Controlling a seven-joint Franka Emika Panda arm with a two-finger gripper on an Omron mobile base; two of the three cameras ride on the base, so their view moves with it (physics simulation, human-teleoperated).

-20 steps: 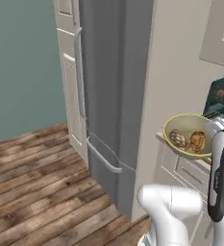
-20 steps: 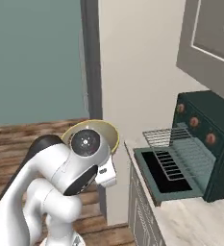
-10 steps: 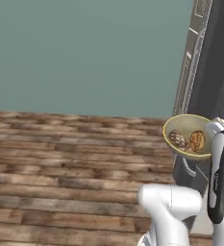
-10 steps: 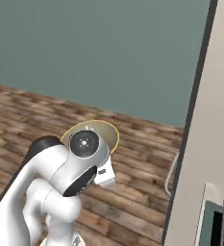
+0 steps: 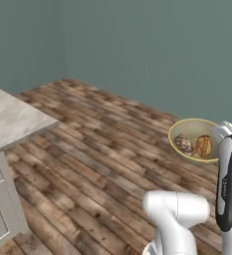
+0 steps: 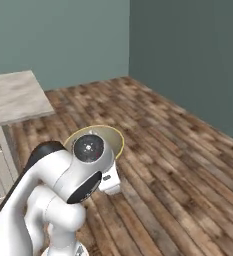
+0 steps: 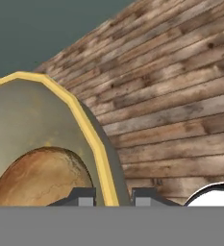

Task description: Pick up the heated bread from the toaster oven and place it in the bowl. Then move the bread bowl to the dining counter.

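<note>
Carry phase. The gripper [image 7: 113,194] is clamped on the rim of the bowl [image 5: 193,141], one fingertip inside the wall, one outside. The bowl rides in the air over the wooden floor [image 5: 102,149], level with the arm's upper link, the bread [image 5: 203,146] sitting in the bottom next to a second darker piece.

The dining counter [image 5: 10,119] shows as a marble tabletop well apart from the bowl, off to the far side of the floor; its corner over the cream drawers [image 5: 0,209] is the nearest part.

My read on doing this well:
- Rim pinch is a weak hold, so keep the wrist steady and the bowl level; any tilt toward the pinched side could roll the bread out.
- Close on the dining counter smoothly, with no hard stops.
- Come in above the tabletop edge, not at it; set down well inside the corner.
- Release only once the base of the bowl is flat on the marble.
</note>
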